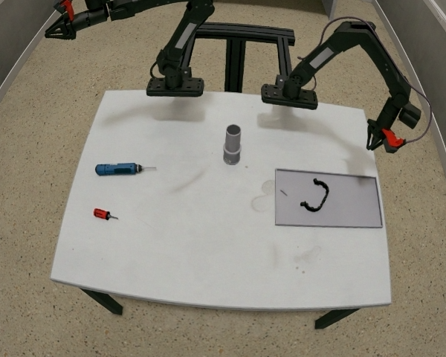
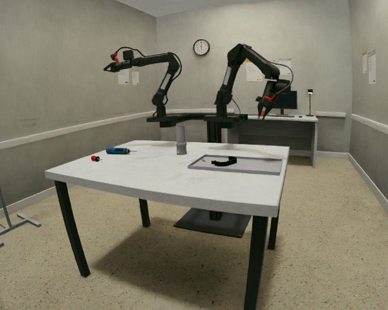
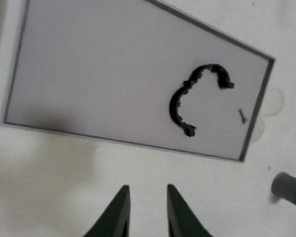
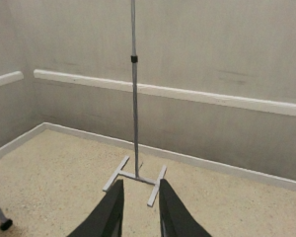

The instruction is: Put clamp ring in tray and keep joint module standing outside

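Observation:
The black clamp ring [image 1: 311,209] [image 2: 226,163] [image 3: 174,106], hinged open, lies inside the tray [image 1: 350,207] [image 2: 260,166] [image 3: 99,59]. The grey joint module [image 1: 231,157] [image 2: 181,148] [image 3: 287,188] stands upright on the table outside the tray, with the link tube [image 1: 233,141] [image 2: 180,134] upright on top of it. My left gripper [image 1: 369,148] [image 2: 261,117] [image 3: 148,194] is slightly open and empty, above the table's edge behind the tray. My right gripper [image 1: 45,36] [image 2: 103,69] [image 4: 141,188] is slightly open and empty, raised far beyond the table's edge, away from the module.
A small screw [image 1: 283,192] [image 3: 242,117] lies in the tray near its edge facing the module. A blue power screwdriver [image 1: 117,169] [image 2: 117,150] and a small red screwdriver [image 1: 101,213] [image 2: 95,158] lie at the other side of the table.

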Motion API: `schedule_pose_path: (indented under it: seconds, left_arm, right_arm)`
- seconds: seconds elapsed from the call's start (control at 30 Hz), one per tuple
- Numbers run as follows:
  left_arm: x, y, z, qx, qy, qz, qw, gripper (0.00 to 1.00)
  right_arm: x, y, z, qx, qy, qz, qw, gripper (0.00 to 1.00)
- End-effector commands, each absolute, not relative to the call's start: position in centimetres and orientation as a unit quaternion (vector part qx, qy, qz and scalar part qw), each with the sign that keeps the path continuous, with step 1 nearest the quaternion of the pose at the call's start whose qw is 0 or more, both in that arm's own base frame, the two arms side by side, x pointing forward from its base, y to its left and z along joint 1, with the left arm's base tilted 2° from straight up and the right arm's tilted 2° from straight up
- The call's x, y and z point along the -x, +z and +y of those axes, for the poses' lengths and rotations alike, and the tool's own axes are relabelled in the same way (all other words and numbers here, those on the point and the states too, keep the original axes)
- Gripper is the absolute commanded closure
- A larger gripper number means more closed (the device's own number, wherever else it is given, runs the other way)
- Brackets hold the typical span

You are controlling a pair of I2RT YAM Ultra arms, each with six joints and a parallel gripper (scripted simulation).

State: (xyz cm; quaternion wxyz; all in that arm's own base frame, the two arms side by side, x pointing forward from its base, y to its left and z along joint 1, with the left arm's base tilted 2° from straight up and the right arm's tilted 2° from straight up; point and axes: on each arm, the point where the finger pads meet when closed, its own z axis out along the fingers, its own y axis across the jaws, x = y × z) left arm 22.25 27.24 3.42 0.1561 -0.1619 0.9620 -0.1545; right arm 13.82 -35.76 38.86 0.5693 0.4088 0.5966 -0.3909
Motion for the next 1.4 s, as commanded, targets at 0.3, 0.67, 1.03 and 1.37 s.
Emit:
schedule_pose_path:
  seconds: [0.3,0.67,1.03,1.37]
  left_arm:
    - [-22.2,7.5,31.6,0.215,-0.024,0.952,0.215,0.80]
    - [-22.5,10.9,33.9,0.241,0.056,0.935,0.253,0.80]
    - [-20.7,19.2,37.3,0.310,0.193,0.865,0.344,0.80]
    - [-19.3,23.4,37.9,0.338,0.247,0.819,0.392,0.80]
  right_arm:
    - [-14.0,42.8,-35.1,-0.389,-0.407,0.568,0.601,0.80]
    - [-14.0,42.8,-35.1,-0.389,-0.407,0.568,0.601,0.80]
    - [-14.0,42.8,-35.1,-0.389,-0.407,0.568,0.601,0.80]
    - [-14.0,42.8,-35.1,-0.389,-0.407,0.568,0.601,0.80]
